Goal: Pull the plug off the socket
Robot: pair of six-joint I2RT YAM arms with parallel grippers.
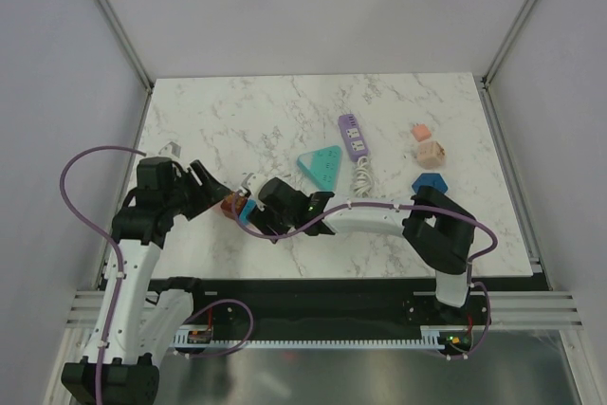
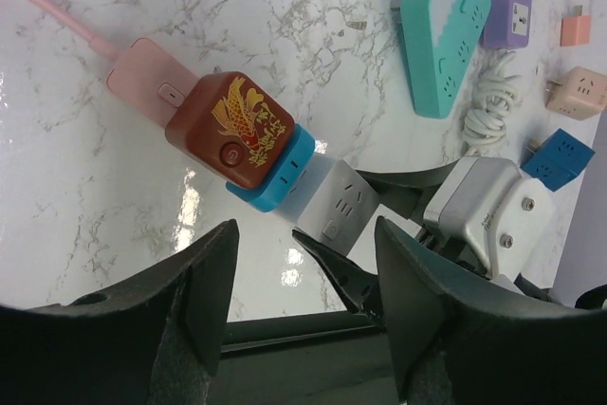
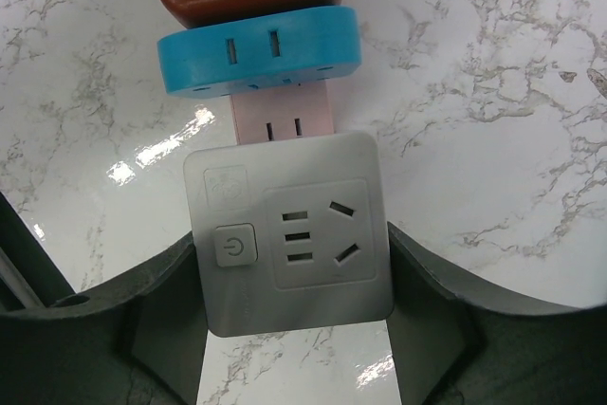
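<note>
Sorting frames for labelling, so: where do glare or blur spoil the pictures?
Left wrist: white glare on the marble table just below the brown cube, objects sharp. Right wrist: glare patches beside the pink adapter, white socket cube sharp. Top external: even light, no glare, details small.

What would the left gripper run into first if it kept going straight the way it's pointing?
Probably the white cube socket, straight ahead of the left gripper in line with the gap between its fingers; depth is hard to judge.
</note>
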